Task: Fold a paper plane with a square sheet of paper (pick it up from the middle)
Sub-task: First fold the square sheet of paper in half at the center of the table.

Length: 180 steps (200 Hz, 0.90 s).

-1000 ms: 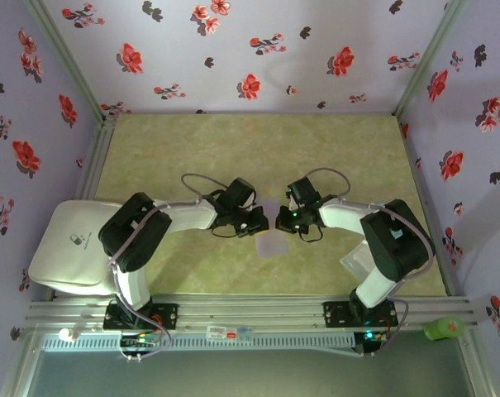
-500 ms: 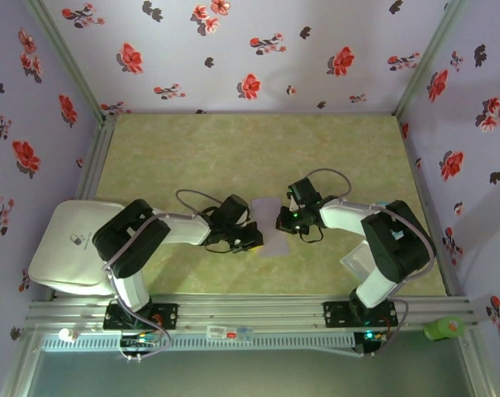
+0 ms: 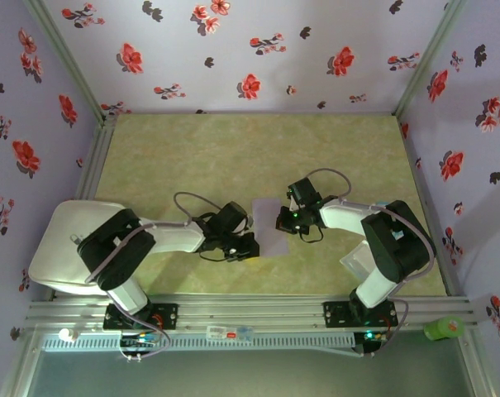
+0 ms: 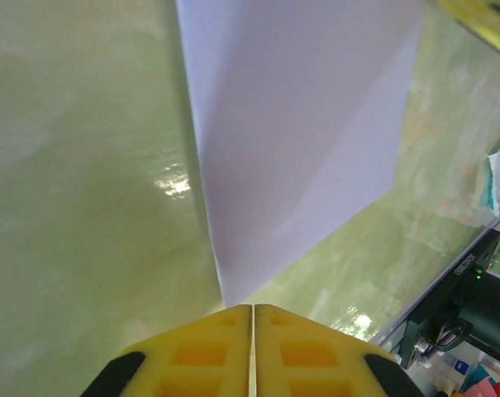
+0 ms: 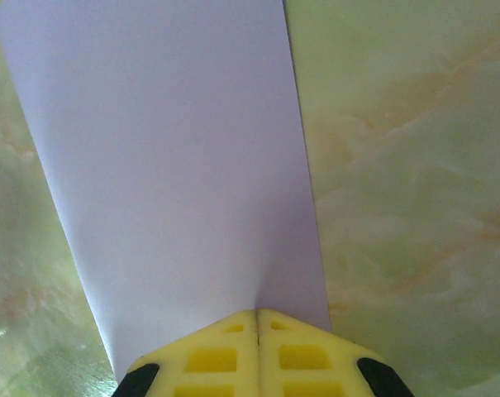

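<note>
Elbow of left arm swung wide to the left, over a white pad (image 3: 64, 244) at the left edge of the table (image 3: 192, 157); forearm stretched low and rightward, close to the surface. Left gripper (image 3: 250, 246) at mid-table, tips aimed right, yellow fingers pressed together with only a hairline seam between. Near-left corner of the square sheet of paper (image 3: 267, 225) right at those tips in the left wrist view; cannot tell whether pinched or merely touching. Sheet at table centre between both grippers, pale lavender, looking taller than wide from above, long axis running from the near edge toward the far wall, a soft diagonal shade across it in the left wrist view. Right gripper (image 3: 281, 222) at the sheet's right edge, pointing left, clamped on the paper, with a small pucker where the edge enters the seam. Right arm bent sharply, elbow near the table's right side, forearm angled leftward. Against a second ago: left elbow further out to the left, left gripper drawn nearer the bases, from the sheet's left edge down to its near corner; right gripper in much the same spot; more of the sheet uncovered.
</note>
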Each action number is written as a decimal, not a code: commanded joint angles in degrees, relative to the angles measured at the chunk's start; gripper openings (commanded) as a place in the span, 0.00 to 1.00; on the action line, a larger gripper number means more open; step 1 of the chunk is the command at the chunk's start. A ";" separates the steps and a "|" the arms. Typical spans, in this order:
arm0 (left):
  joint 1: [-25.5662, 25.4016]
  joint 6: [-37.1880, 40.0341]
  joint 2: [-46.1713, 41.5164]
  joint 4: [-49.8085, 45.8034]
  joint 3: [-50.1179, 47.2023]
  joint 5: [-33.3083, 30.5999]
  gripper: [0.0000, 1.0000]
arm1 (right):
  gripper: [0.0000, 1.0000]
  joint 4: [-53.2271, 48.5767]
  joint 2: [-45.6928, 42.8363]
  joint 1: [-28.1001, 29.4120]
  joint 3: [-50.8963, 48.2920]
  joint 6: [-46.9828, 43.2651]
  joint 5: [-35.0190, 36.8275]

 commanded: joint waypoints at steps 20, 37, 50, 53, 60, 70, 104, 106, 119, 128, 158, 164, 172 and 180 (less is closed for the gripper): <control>0.99 2.47 -7.40 -5.20 0.74 -9.30 0.11 | 0.00 -10.61 2.40 -0.25 0.90 -1.74 3.84; 2.47 1.44 -8.33 -5.00 0.74 -11.38 0.11 | 0.01 -9.18 1.30 -0.24 2.28 -1.85 1.14; 3.80 1.24 -8.35 -4.71 1.39 -11.54 0.11 | 0.08 -7.73 -0.65 -0.25 3.03 -2.00 -1.40; 4.10 1.20 -8.31 -4.65 1.60 -11.59 0.11 | 0.10 -7.37 -1.20 -0.25 3.07 -2.12 -1.82; 4.73 1.25 -8.08 -4.45 2.21 -11.36 0.11 | 0.13 -6.67 -2.89 -0.25 3.10 -1.91 -2.13; 5.75 1.41 -7.54 -3.52 2.82 -10.32 0.12 | 0.19 -6.19 -5.31 -0.25 3.08 -1.84 -2.14; 9.29 1.04 -3.44 1.25 6.30 -4.72 0.12 | 0.28 -9.73 -14.29 -1.67 1.22 0.44 3.92; 9.43 1.10 -3.15 1.32 6.76 -4.52 0.12 | 0.29 -10.16 -14.78 -1.83 0.97 0.77 4.25; 10.17 2.13 -0.92 1.25 9.56 -3.71 0.13 | 0.28 -10.76 -18.29 -4.08 -2.15 3.45 5.15; 10.75 2.95 1.19 0.50 11.89 -2.93 0.13 | 0.26 -10.19 -20.57 -6.03 -5.02 5.79 4.34; 12.01 2.56 9.43 2.14 18.48 1.29 0.12 | 0.26 -4.35 -27.72 -9.06 -13.09 12.45 1.20; 12.19 2.13 11.04 3.02 19.53 2.43 0.12 | 0.26 -3.66 -28.93 -9.09 -14.15 13.44 1.29; 12.39 1.83 12.92 3.52 20.72 3.14 0.12 | 0.26 -2.66 -30.37 -9.07 -15.37 14.58 0.92; 12.61 1.73 14.52 3.91 21.78 3.39 0.12 | 0.27 -2.01 -31.42 -9.10 -16.21 15.29 0.45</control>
